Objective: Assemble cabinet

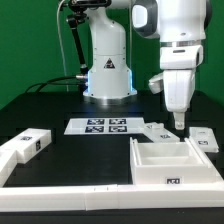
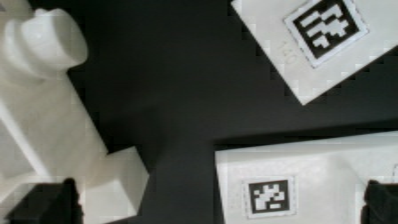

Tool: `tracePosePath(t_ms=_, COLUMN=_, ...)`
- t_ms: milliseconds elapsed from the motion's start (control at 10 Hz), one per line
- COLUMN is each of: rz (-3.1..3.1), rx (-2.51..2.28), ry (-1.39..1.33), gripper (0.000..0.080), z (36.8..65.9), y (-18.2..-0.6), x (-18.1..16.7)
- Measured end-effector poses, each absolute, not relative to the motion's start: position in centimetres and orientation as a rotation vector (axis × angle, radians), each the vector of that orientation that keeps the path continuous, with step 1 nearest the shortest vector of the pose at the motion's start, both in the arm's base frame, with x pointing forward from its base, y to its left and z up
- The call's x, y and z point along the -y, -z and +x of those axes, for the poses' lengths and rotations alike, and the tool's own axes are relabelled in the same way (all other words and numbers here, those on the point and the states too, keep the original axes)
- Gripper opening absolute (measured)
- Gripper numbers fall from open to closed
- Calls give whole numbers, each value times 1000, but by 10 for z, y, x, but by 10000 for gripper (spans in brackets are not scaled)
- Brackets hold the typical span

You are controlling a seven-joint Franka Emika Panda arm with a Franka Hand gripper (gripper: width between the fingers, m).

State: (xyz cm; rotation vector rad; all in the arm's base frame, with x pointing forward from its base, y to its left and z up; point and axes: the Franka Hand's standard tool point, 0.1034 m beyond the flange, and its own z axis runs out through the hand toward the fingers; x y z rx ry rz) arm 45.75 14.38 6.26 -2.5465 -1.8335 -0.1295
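Note:
The cabinet's open box shell (image 1: 165, 160) lies at the front right of the exterior view, with a tag on its front wall. A small tagged block (image 1: 30, 143) lies at the left, and another block (image 1: 203, 140) at the right. A flat tagged piece (image 1: 158, 128) lies behind the shell. My gripper (image 1: 180, 121) hangs open and empty just above the table, between the flat piece and the right block. In the wrist view my gripper (image 2: 214, 205) has its jaws wide apart over a white tagged part (image 2: 285, 185). Another tagged part (image 2: 329, 35) and a knobbed white part (image 2: 45, 60) lie nearby.
The marker board (image 1: 105, 125) lies in front of the robot base (image 1: 108, 75). A long low white rail (image 1: 60, 188) runs along the front edge and bends up the exterior view's left side. The table is black.

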Motion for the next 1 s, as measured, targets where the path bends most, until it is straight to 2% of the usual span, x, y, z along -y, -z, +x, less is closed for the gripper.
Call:
tracePosePath(t_ms=100, rz=-2546, rx=1834, ry=130, gripper=797, z=457, y=-63, x=-144)
tracePosePath(t_ms=400, rz=-2483, rx=1898, ry=169, gripper=797, z=446, y=-60, x=-178)
tracePosePath(t_ms=1000, rz=-2439, rx=1882, ry=137, gripper=797, z=425, y=-20, x=-193)
